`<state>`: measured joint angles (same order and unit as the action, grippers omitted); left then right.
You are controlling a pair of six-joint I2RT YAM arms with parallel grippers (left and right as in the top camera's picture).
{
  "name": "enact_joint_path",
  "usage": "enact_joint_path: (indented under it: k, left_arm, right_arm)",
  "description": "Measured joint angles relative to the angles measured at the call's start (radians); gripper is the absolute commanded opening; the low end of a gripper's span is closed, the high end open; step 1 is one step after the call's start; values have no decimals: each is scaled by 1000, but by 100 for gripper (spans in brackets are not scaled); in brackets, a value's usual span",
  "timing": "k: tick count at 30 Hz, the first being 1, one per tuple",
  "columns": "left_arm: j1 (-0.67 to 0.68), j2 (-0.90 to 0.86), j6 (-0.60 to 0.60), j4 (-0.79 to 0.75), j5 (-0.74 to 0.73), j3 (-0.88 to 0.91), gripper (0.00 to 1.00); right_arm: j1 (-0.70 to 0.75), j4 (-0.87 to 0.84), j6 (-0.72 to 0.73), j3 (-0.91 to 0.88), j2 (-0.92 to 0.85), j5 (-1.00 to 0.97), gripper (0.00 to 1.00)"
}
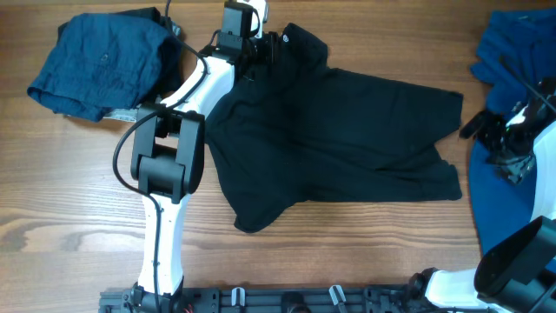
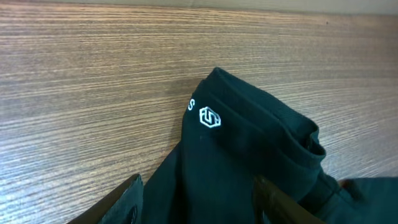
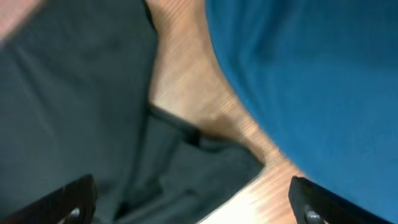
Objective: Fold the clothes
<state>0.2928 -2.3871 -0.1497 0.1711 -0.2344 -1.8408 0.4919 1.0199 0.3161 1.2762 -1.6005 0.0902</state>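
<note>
A large black shirt lies spread across the middle of the table, its collar at the far side. In the left wrist view the collar shows a small white logo. My left gripper is at the collar, and in its wrist view the left gripper has its fingers apart with black fabric lying between them. My right gripper hovers just off the shirt's right edge. The right gripper is wide open over that edge and bare wood, holding nothing.
A dark blue garment lies crumpled at the far left. Royal blue cloth sits at the far right and continues under the right arm; it also fills the upper right of the right wrist view.
</note>
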Motion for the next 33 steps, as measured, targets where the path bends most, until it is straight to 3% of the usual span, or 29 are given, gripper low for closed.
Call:
enact_joint_path:
  k: [7, 15, 22, 28, 33]
  left_arm:
    - [8, -32, 109, 0, 8, 0, 52]
    - [88, -35, 224, -39, 135, 0, 53]
    - [99, -76, 252, -82, 244, 0, 53]
    - [98, -102, 268, -96, 294, 0, 18]
    - [97, -103, 226, -97, 363, 0, 15]
  right_arm:
    - [0, -252, 0, 0, 0, 4, 100]
    - [0, -266, 0, 0, 0, 4, 100]
    - [0, -266, 0, 0, 0, 5, 100]
    - [0, -266, 0, 0, 0, 7, 99]
    - [0, -267, 0, 0, 0, 7, 100]
